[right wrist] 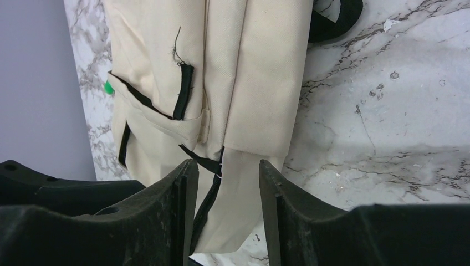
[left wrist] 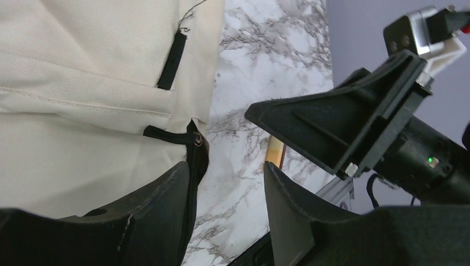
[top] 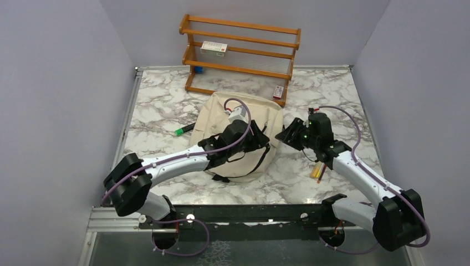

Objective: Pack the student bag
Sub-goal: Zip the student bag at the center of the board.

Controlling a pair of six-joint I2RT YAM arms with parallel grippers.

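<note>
Beige student bag (top: 213,119) flat in middle of marble desk (top: 332,94), far edge near wooden rack (top: 244,68). Left hand (left wrist: 227,169) parted, empty, straddling bag's zippered right edge; right hand (right wrist: 227,166) parted, empty, facing same edge. Open marble beyond it

Top view: my left arm (top: 183,158) lies across the student bag (top: 217,113) and hides its middle and much of its near half. My left gripper (top: 265,137) is only a dark clump there, finger gap unreadable from above. A yellow object (top: 318,172) shows one end from under my right arm (top: 354,166). On the wooden rack (top: 244,25), a white box (top: 214,48), a blue bit (top: 197,70) and a red-and-white item (top: 278,91) are too small to identify. Right wrist view: a green speck (right wrist: 109,87) peeks from behind the bag, the rest of it hidden. The top edge cuts the bag off.
</note>
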